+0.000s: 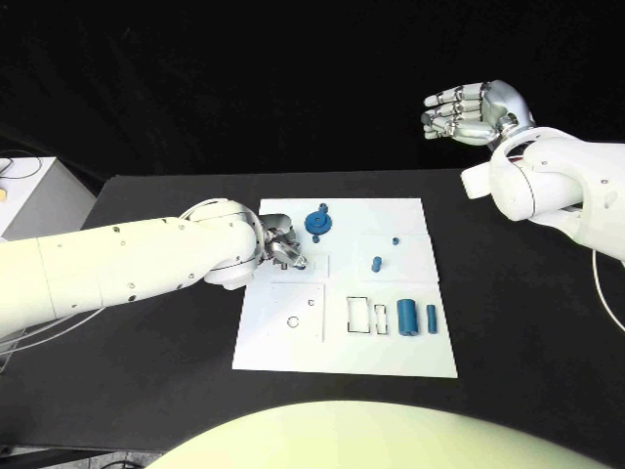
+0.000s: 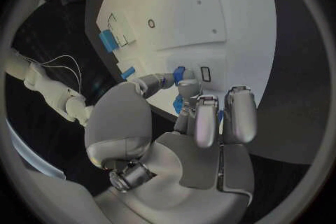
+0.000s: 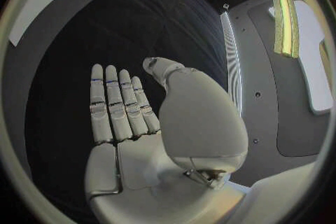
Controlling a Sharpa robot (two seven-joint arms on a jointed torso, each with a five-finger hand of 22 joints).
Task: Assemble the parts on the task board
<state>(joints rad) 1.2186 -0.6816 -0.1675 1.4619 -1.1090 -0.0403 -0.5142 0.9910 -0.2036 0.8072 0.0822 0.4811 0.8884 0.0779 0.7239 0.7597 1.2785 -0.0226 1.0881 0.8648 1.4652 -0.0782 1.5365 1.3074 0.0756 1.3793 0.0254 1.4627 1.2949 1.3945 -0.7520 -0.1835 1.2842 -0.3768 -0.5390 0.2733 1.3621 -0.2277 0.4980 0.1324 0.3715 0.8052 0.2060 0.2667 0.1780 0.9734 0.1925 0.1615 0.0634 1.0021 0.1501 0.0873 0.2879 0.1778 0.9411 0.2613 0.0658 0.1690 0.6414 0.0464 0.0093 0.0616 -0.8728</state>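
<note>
Board (image 1: 344,347): a white plate flat on the black table (image 1: 158,195), which I judge rigid and not something I need to lift. It carries outlined recesses and small holes on its near half.

Left hand (image 1: 284,251): low over the board's left edge, near its far end. In the left wrist view the fingers (image 2: 208,123) are curled in toward the thumb with blue showing between them. I read this as a pinch on a small blue part (image 2: 179,73), though I cannot tell how firm the hold is.

Right hand (image 1: 471,112): raised well clear of the table beyond the board's far right corner. In the right wrist view its fingers (image 3: 115,103) lie straight, side by side and slack, grasping nothing.

Round part (image 1: 319,223): a blue disc-like piece with a stem on the board's far end, just beside the left hand. I judge it light, hard plastic, smooth enough to slip. I would take it across the rim.

Cylinders (image 1: 410,317): two short blue pieces lying side by side at the board's right, near the recesses. They are probably stiff, light and prone to rolling. I would pinch them across the middle.

Peg (image 1: 378,262): a small blue piece mid-board, apart from the others. It is easily knocked, so I would use a fingertip pinch from above.
</note>
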